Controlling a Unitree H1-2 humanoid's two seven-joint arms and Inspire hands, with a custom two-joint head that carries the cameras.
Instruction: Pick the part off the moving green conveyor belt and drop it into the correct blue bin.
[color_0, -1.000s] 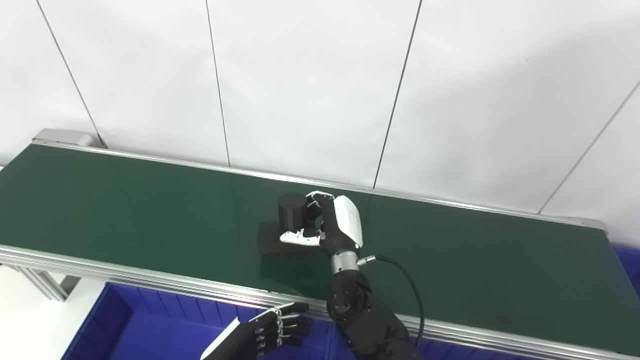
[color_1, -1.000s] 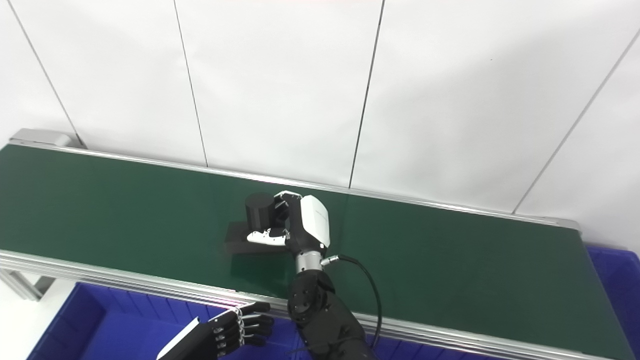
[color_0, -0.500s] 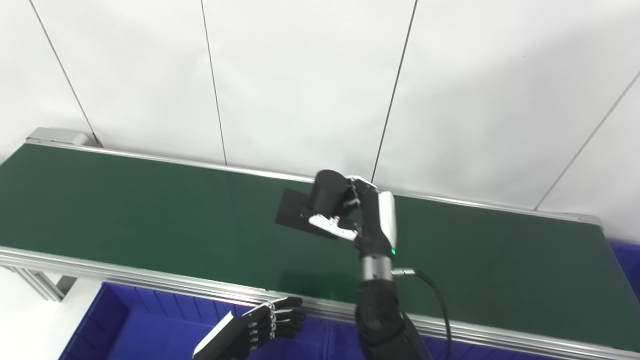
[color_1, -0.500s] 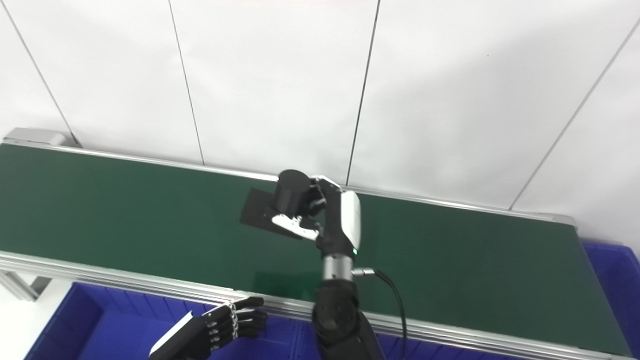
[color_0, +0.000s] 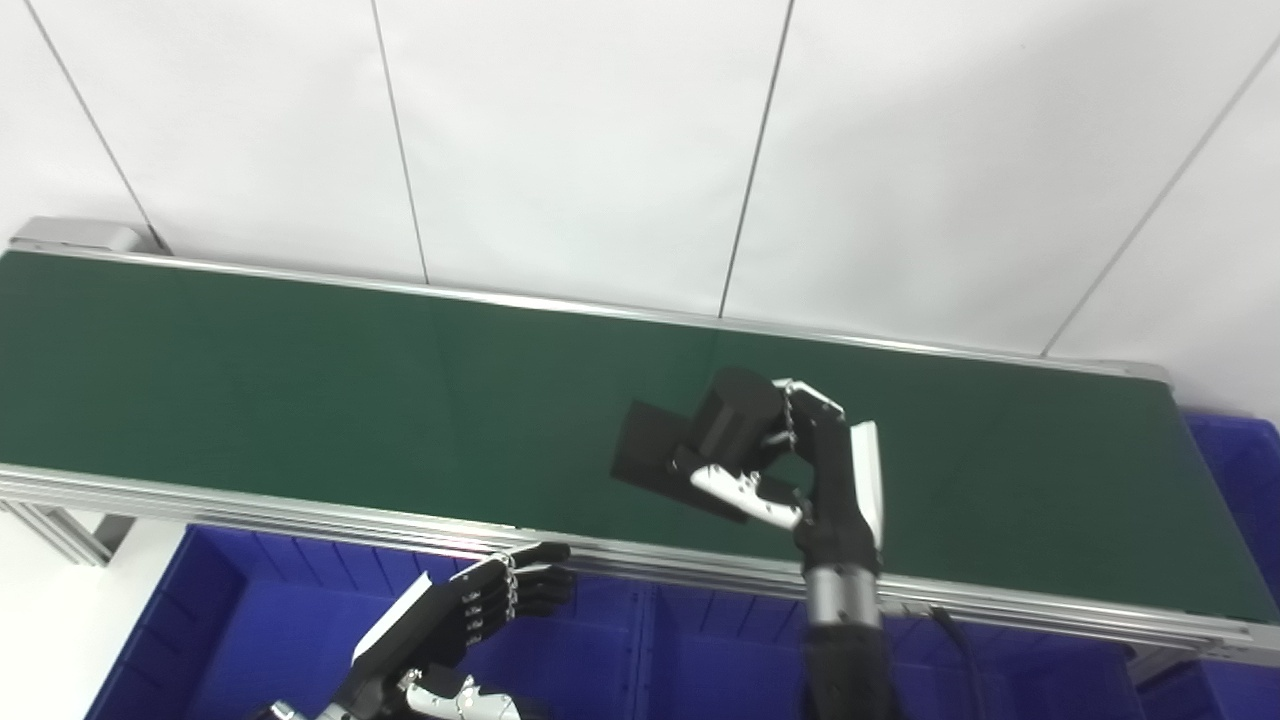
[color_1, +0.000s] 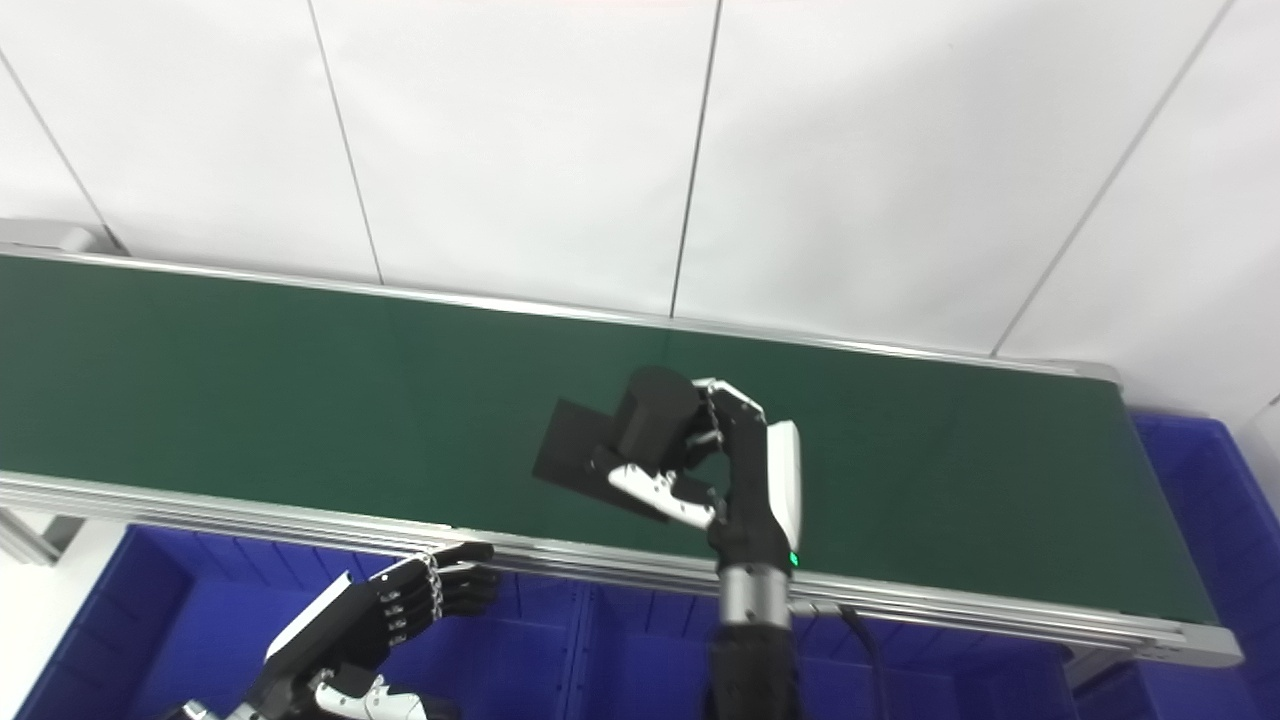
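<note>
So right hand (color_0: 810, 470) clamped on part (color_0: 700, 440) by its cylinder (rigid, probably light; flat base overhangs); left hand (color_0: 470, 615) spread, holding nothing.

Part (color_0: 700, 440) has been lifted off the belt (color_0: 300, 400) by the right hand (color_0: 800, 470); it was flat on the belt 1.0 s ago and is now held tilted, plate edge raised. Hand and part have been carried right and toward the belt's near edge. Camera view has also shifted, so part of that offset is hidden. Left hand (color_0: 470, 615) is seen further in frame, over the bin (color_0: 250, 620).
</note>
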